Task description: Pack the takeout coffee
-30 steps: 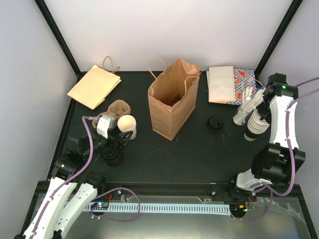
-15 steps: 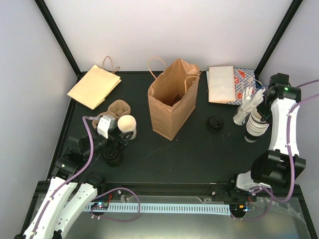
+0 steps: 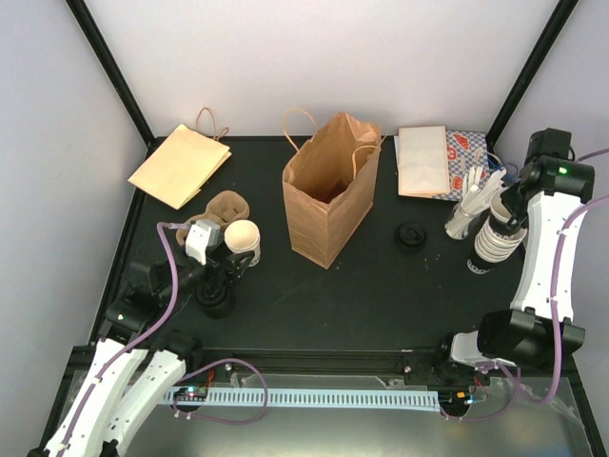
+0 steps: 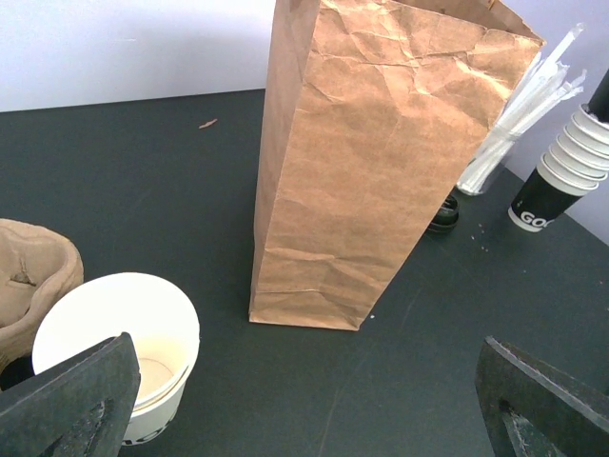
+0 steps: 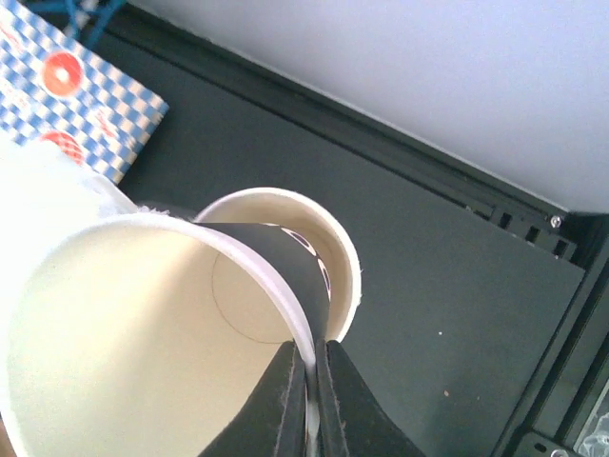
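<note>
Takeout coffee [image 3: 243, 238] stands empty outside open paper bag [image 3: 328, 205].

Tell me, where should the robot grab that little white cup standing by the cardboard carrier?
Probably around its upper wall, just under the rim, from the near side with the open left hand. The white cup stands upright and widens upward, so it shouldn't slip down; the cardboard carrier crowds its far left side.

The standing bag [image 4: 371, 162] is creased brown kraft paper, matt; the white cup [image 4: 116, 328] is smooth paper, cream inside; the cup carrier [image 4: 33, 276] is rough moulded pulp; the table [image 4: 143, 171] is matt black.
</note>
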`<state>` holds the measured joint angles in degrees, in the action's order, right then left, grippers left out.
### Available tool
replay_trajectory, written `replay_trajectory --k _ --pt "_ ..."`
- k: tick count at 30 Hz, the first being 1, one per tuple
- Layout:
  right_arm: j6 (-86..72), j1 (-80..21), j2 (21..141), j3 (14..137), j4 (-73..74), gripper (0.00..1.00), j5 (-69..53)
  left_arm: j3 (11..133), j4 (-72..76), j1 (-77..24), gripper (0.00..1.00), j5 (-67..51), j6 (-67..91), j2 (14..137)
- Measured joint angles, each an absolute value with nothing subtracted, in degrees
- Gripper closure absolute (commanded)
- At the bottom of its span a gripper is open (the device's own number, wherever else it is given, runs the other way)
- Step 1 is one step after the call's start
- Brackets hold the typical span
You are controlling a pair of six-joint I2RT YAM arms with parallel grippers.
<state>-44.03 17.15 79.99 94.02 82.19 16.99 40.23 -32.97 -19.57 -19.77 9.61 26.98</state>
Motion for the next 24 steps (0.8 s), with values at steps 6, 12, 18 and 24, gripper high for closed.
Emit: replay_trajectory --k 6,12,18,24 --pt "-44.1 17.1 77.3 101.7 84.4 0.99 18.2 40.2 -32.9 -19.6 0.01 -19.8 9.6 27.0" --pt "-42.5 17.2 73.3 105.7 85.1 0.99 16.3 40.2 -32.9 -19.6 0.01 -19.9 9.6 27.0" --pt "-38.9 17.0 71.7 110.7 85.1 0.99 10.8 40.2 -32.9 -19.6 0.01 -20.5 9.6 26.9" --pt "-34.7 13.4 69.3 113.0 82.2 0.99 0.6 40.2 -32.9 -19.6 0.01 -20.9 9.6 27.0"
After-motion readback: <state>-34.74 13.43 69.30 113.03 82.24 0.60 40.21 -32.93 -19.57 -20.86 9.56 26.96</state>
